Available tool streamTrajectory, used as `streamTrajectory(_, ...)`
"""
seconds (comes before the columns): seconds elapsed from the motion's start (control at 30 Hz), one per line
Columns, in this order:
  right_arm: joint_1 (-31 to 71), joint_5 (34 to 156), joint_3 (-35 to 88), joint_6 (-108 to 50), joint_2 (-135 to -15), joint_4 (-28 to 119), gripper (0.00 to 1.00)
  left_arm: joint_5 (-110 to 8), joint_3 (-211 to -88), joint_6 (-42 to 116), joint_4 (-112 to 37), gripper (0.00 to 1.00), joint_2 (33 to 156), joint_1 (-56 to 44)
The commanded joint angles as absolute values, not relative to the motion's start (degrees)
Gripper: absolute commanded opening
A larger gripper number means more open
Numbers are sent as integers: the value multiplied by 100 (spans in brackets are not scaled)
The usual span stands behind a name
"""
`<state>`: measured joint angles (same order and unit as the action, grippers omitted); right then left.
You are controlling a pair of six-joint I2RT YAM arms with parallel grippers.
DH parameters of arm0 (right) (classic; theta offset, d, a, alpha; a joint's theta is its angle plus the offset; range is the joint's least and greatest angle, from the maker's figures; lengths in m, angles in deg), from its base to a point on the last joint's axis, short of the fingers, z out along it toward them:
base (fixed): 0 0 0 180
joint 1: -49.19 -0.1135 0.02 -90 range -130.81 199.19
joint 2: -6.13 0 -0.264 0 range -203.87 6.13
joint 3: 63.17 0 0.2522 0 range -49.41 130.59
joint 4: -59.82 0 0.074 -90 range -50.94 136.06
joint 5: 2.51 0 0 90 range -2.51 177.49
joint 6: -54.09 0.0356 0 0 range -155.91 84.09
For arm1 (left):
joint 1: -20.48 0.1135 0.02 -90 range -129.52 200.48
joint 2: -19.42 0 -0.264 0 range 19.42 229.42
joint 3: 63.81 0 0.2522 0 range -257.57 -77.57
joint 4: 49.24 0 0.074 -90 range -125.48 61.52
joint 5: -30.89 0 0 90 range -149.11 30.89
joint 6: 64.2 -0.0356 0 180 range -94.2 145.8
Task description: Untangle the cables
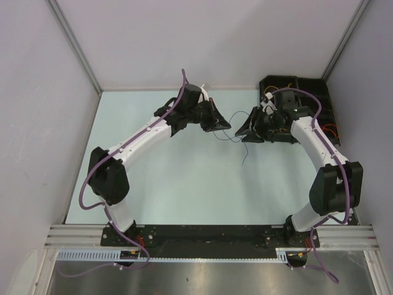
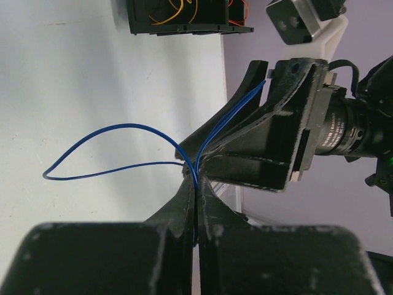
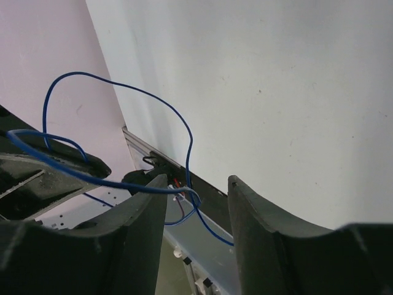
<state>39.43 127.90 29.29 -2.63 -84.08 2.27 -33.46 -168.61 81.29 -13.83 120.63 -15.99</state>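
A thin dark blue cable loops out over the pale table, and my left gripper is shut on it at the fingertips. Two blue strands run on up along a finger of the right gripper, which meets the left one tip to tip. In the right wrist view the blue cable arcs high, then curls into a small loop between the jaws of my right gripper, which stand apart without pinching it. From above, the left gripper and right gripper nearly touch mid-table, with a cable end hanging below.
A black bin stands at the back right corner and holds orange and yellow cables. Grey walls close in the table on three sides. The aluminium rail with the arm bases runs along the near edge.
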Motion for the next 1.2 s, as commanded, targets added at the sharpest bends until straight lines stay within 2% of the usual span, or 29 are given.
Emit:
streamTrajectory(0.0, 3820, 12959, 2812, -93, -8158, 422, 44, -3353, -16827, 8258, -1685, 0, 11769, -1661)
streamTrajectory(0.07, 3803, 12959, 2803, -66, -8141, 431, 42, -3362, -16809, 8284, -1737, 0, 11786, -1670)
streamTrajectory(0.17, 3794, 12995, 2794, -31, -8140, 449, 31, -3371, -16801, 8302, -1790, 0, 11786, -1678)
streamTrajectory(0.23, 3794, 12951, 2794, 4, -8132, 449, 5, -3353, -16818, 8302, -1825, 0, 11795, -1670)
streamTrajectory(0.27, 3811, 12924, 2794, 4, -8132, 440, 0, -3336, -16827, 8311, -1826, 0, 11812, -1670)
streamTrajectory(0.3, 3829, 12907, 2794, 13, -8123, 457, 0, -3283, -16836, 8302, -1834, 3, 11830, -1670)
streamTrajectory(0.33, 3829, 12907, 2794, 56, -8097, 484, 0, -3257, -16853, 8293, -1808, 10, 11847, -1661)
streamTrajectory(0.37, 3890, 12907, 2803, 65, -8097, 536, 0, -3309, -16906, 8258, -1747, 35, 11848, -1670)
streamTrajectory(0.4, 3969, 12933, 2803, 100, -8097, 563, 0, -3344, -16941, 8162, -1572, 43, 11839, -1670)
streamTrajectory(0.43, 4057, 12950, 2794, 144, -8088, 598, 0, -3423, -16959, 8100, -1475, 60, 11813, -1661)
streamTrajectory(0.53, 4540, 13065, 2820, 241, -8105, 765, 0, -3766, -17029, 7854, -1027, 90, 11672, -1635)
streamTrajectory(0.6, 4875, 13117, 2977, 224, -8167, 792, 0, -3845, -16942, 7723, -834, 94, 11532, -1573)
streamTrajectory(0.8, 5884, 12741, 4049, -102, -8746, 326, 0, -4363, -16187, 7441, -595, 95, 10725, -1459)
streamTrajectory(1.17, 6659, 11466, 7044, 39, -10407, 247, 0, -4268, -15017, 7177, -507, 93, 9879, -1318)
